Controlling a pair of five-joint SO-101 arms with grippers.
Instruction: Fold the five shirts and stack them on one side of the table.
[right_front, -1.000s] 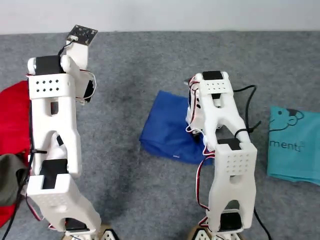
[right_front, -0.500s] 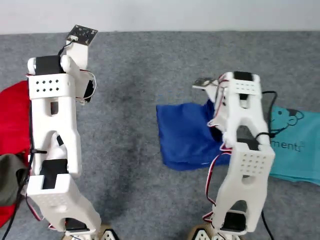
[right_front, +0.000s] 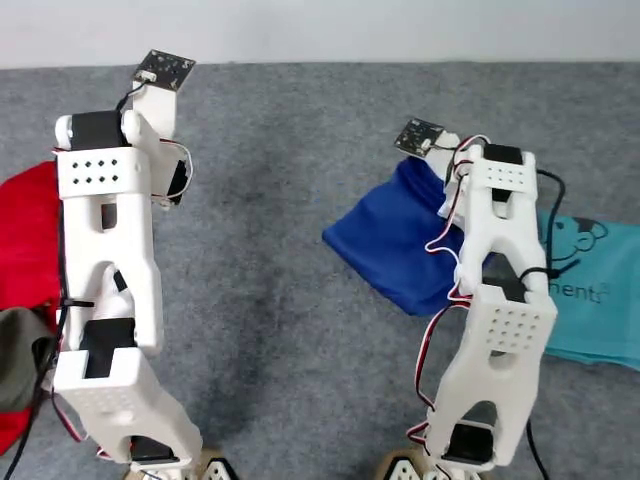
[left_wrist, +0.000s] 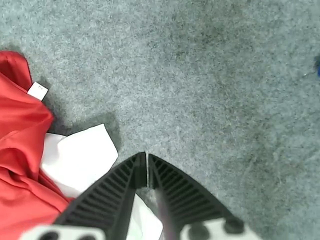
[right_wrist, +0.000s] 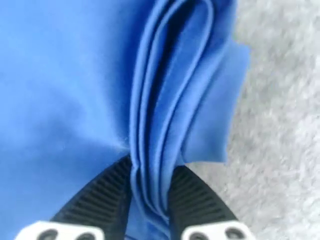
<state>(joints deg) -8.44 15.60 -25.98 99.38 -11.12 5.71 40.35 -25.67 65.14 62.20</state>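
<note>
Dragged rightward over the last second, the blue shirt (right_front: 385, 235) lay bunched just beside the flat teal shirt (right_front: 592, 300).
The right gripper (right_wrist: 150, 170), on an arm stretched forward, pinched the smooth stacked folds between ribbed black jaws. The left gripper (left_wrist: 147, 161) hung closed and empty above the coarse grey table (right_front: 280, 150), near a rumpled red shirt (left_wrist: 20, 135) and a white cloth (left_wrist: 80, 155).
</note>
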